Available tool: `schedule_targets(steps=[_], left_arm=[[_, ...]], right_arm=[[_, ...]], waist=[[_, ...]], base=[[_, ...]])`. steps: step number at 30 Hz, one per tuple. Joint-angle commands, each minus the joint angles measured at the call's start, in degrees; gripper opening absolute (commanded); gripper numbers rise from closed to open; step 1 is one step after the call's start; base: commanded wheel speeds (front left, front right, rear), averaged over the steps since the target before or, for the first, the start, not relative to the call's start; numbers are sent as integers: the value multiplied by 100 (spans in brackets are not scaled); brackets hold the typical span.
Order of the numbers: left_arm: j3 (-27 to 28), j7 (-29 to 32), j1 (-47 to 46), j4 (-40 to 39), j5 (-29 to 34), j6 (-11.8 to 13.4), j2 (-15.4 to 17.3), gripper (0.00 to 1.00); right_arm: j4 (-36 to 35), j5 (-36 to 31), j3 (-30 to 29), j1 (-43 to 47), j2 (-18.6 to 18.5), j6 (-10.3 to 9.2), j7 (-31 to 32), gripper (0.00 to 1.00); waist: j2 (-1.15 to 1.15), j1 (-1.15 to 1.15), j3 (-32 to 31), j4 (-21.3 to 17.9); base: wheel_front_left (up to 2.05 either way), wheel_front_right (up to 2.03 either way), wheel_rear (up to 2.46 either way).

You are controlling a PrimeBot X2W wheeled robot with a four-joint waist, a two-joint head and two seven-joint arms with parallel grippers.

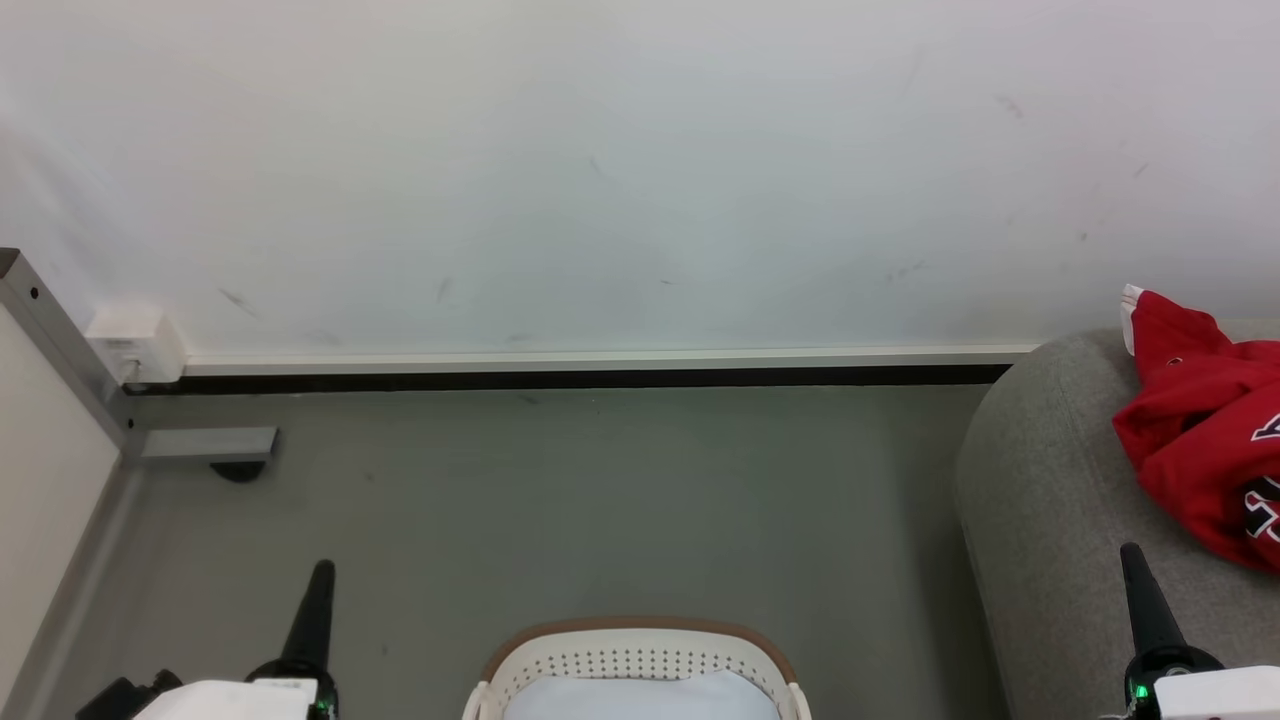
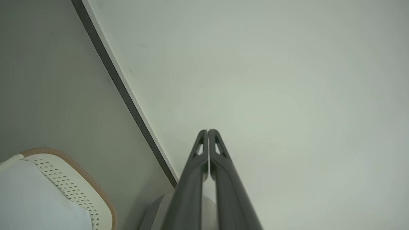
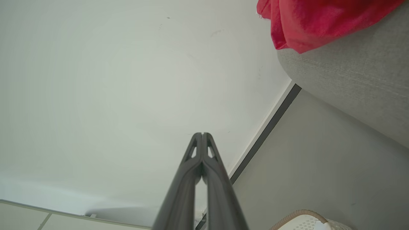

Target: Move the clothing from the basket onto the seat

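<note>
- The left claw (image 1: pixel 322 575), its two long dark fingers pressed together on nothing, points toward the wall. It looks parked, with no grasp in hand.
- To its right, between both claws, sits the oval white perforated plastic basket (image 1: pixel 640 628) with a brown rim. The part in view holds pale lining and no red cloth, so it looks emptied.
- The right claw (image 1: pixel 1132 560), likewise closed and empty, shows against the rounded light grey upholstered seat (image 1: pixel 1040 500).
- Beyond it and to its right, the crumpled red fabric clothing (image 1: pixel 1195 440) with white trim lies on the seat, apart from the fingers and apparently delivered.
</note>
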Motion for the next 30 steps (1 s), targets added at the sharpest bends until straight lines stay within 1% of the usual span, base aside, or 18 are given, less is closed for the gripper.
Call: schedule_targets(steps=[1,30], left_arm=[[33,42,-105,-61,-100,-33,48,0],[129,382,-174,-105,-1357,-80,56,0]], right_arm=[[-21,88,-35,-126,-4,-9,37,0],[5,1215,-292,-193,55,-12,372,0]], waist=[[0,0,1,3],[0,0,48,105]], base=[[0,0,0],[0,0,0]])
